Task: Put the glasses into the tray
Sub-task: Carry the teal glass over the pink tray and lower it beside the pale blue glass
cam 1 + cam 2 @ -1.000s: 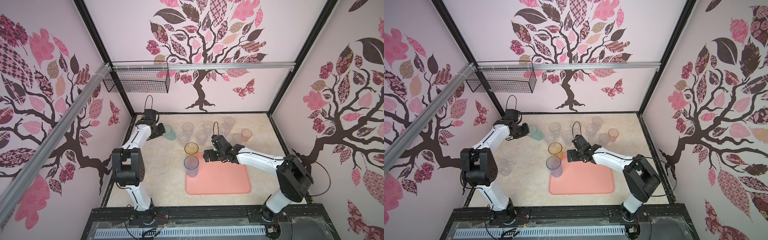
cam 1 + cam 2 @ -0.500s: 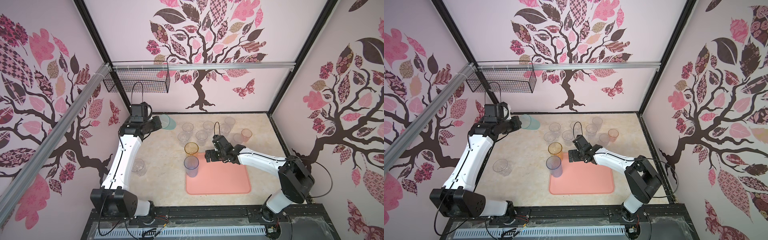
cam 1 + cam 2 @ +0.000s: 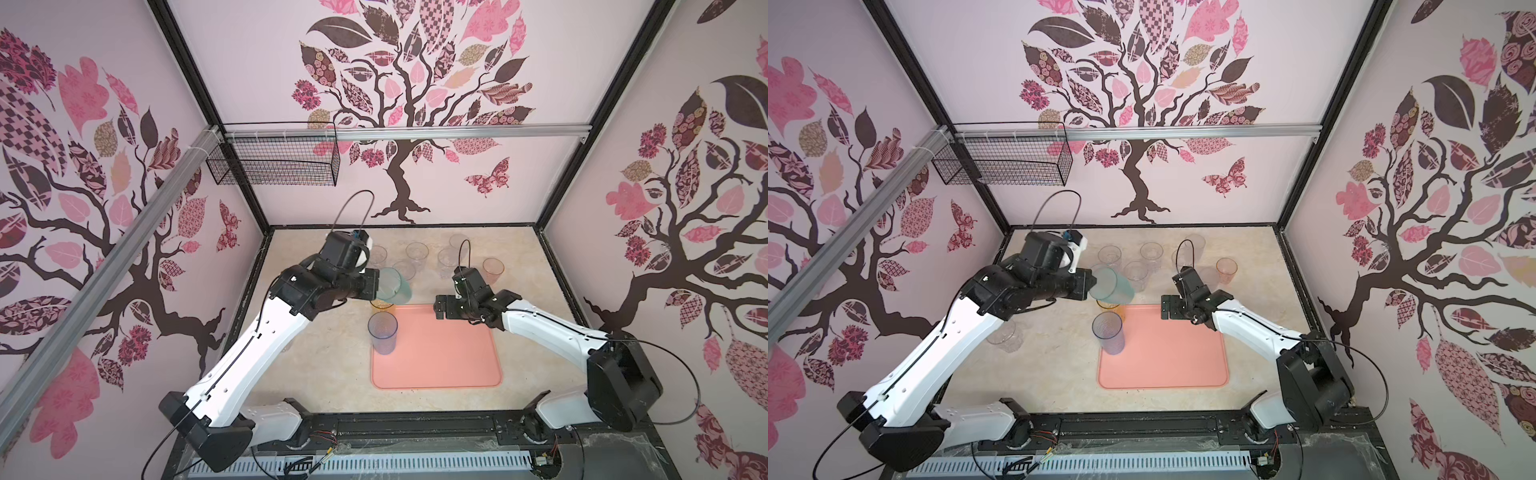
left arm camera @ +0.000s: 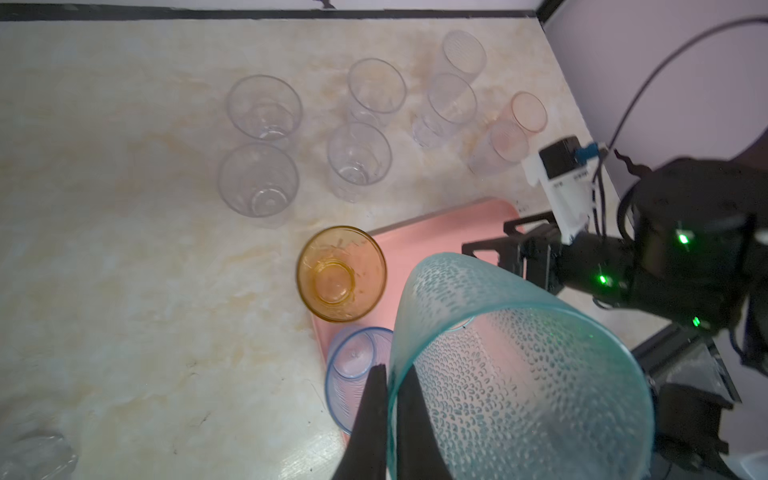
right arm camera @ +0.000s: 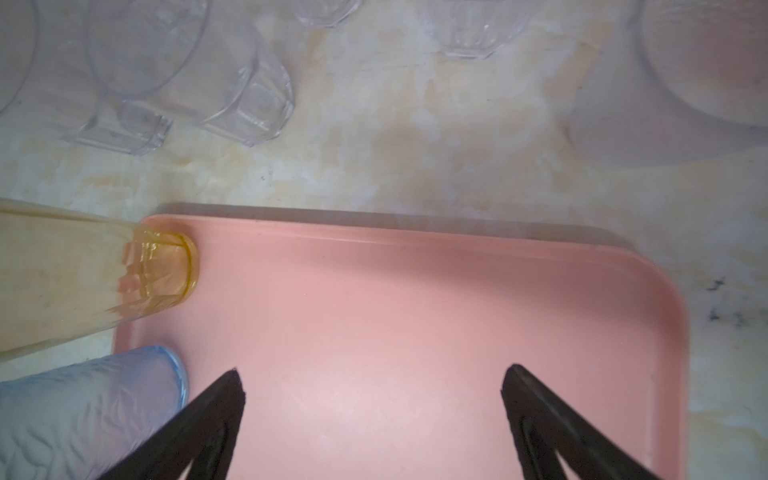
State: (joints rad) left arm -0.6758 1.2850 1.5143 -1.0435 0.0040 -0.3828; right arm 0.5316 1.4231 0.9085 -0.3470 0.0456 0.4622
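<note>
Finding: no legible text, label, brand, number or sign in any view. Small dark marks stand on the white camera mount (image 4: 567,195) at the right arm's wrist, seen in the left wrist view. They are too small and blurred to read.

A robotics lab cell: black frame posts (image 3: 189,62), an aluminium rail (image 3: 457,132) across the upper middle, tree-print wall panels (image 3: 257,83), bare wiring (image 3: 328,440) at the bottom edge.

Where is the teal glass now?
In both top views the teal glass is left of centre, tilted, held up by the left tool near the amber glass at the tray's far-left corner.
</note>
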